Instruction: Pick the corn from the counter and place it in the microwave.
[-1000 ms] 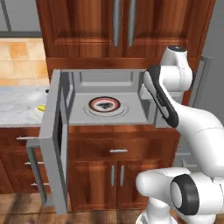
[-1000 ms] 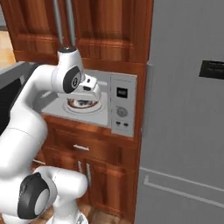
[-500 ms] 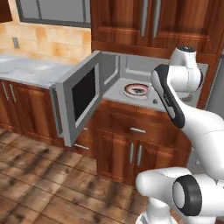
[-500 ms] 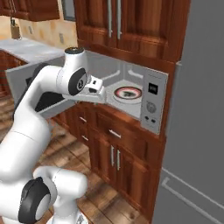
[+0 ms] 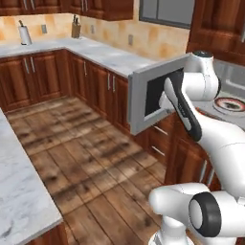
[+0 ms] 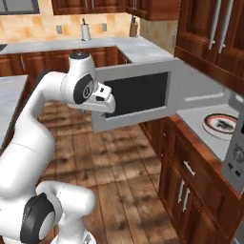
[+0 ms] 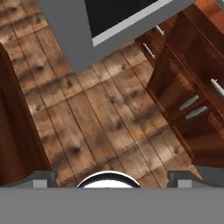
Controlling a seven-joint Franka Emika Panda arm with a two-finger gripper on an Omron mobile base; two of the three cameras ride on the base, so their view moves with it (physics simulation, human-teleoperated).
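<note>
The pincer (image 6: pixel 110 106) hangs wide and empty before the open door of the microwave (image 6: pixel 138 97); its turntable plate (image 6: pixel 222 125) sits well apart, further inside.

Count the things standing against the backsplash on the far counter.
2: a paper towel roll at the far left, and a knife block further right near the corner. Others may be out of frame.

A home kitchen: wooden cabinets (image 5: pixel 38 76); marbled counter (image 5: pixel 103 55); open microwave (image 6: pixel 143 95).
</note>
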